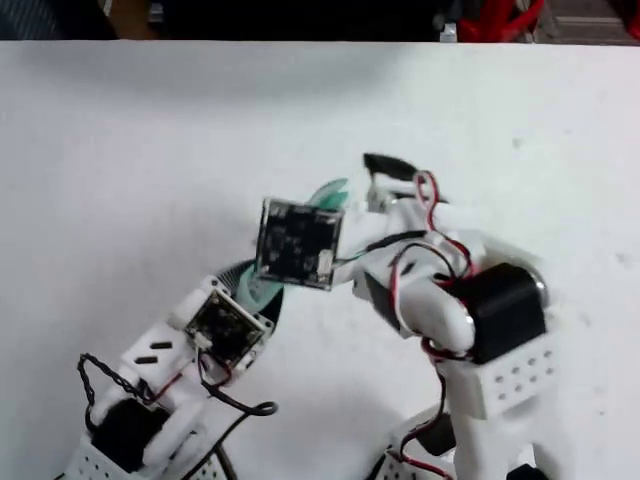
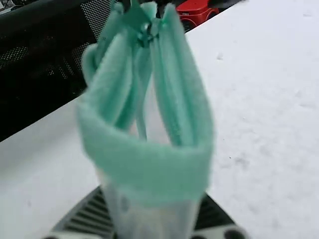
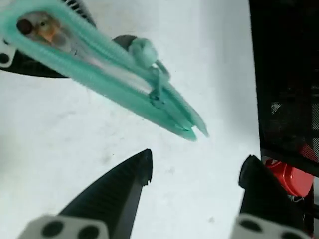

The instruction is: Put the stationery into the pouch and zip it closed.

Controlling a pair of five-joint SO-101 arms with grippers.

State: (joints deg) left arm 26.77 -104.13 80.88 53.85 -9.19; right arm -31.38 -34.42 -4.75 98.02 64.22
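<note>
Clear pouch (image 2: 149,169) sits at the centre of the high view and looks lifted off the table (image 1: 150,150). It is mostly hidden under the two wrist cameras, with teal bits poking out either side. The left gripper (image 2: 149,225) is clamped on one end of it, lower middle of the left wrist view. The teal zip edge (image 2: 174,99) stands up from there, mouth gaping.

The right gripper (image 3: 197,162) is spread wide and holds nothing. Its jaws are at the bottom of the right wrist view, with the pouch's pointed end just above them, not touching. The zip pull (image 3: 144,52) hangs on the edge, upper middle. An orange-brown item (image 3: 42,27) shows inside the open end, upper left; likely stationery, can't tell what.

Handling, my guess: light, with a soft floppy body and a slightly stiffer edge, so it will sag or twist if tugged one-sided. The best hold for zipping looks like a pinch on the small pull tab, with the left end held taut. Small, slippy target.
</note>
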